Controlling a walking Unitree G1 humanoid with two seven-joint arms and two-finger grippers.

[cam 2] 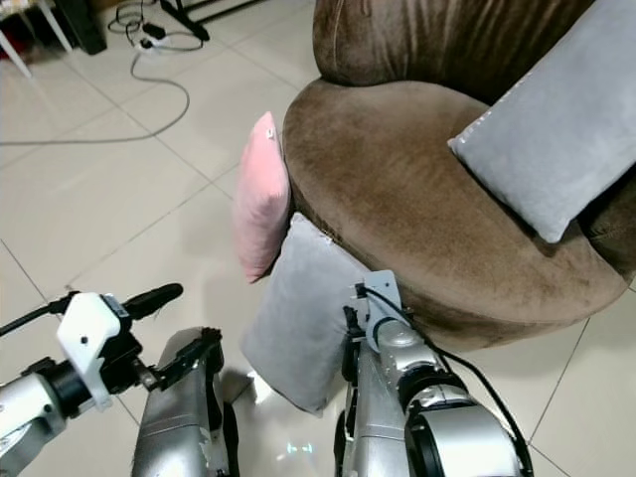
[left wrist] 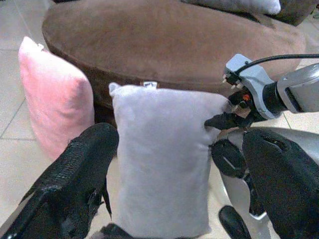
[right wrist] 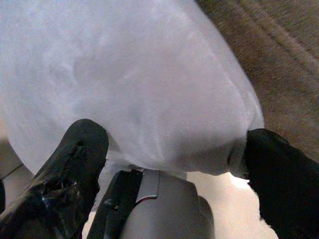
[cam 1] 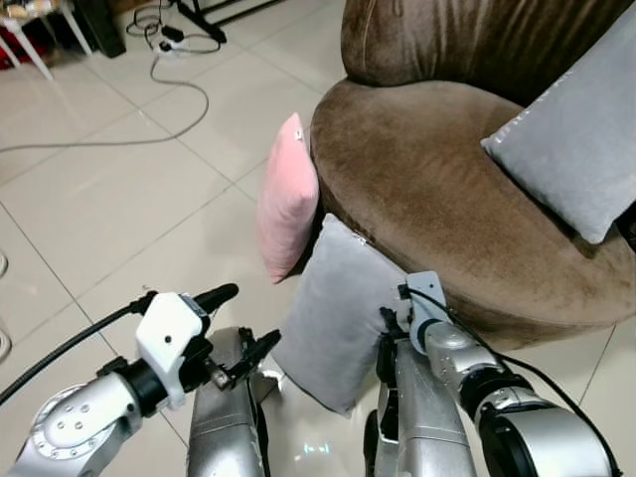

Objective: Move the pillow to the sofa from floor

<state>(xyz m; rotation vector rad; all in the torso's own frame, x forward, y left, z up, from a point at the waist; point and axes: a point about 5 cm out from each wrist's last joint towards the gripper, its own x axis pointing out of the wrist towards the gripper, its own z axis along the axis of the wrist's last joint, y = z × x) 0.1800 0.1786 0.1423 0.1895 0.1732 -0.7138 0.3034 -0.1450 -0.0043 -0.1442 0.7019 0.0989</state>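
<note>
Grey pillow (cam 1: 338,318) leans on brown sofa (cam 1: 437,189); my right gripper (right wrist: 169,164) spread around its edge, left gripper (left wrist: 164,199) spread, short. Shallow bite may slip; pink pillow (cam 1: 286,199) could topple.

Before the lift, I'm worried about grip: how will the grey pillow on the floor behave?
The grey pillow looks soft, so the right gripper fingers would likely sink in. It probably sags when lifted. Leaning on the sofa, it may topple if nudged.

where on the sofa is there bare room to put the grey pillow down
The brown sofa seat is bare between its front edge and the grey pillow leaning at its back right. The floor below is crowded: pink pillow and grey floor pillow lean there.
</note>
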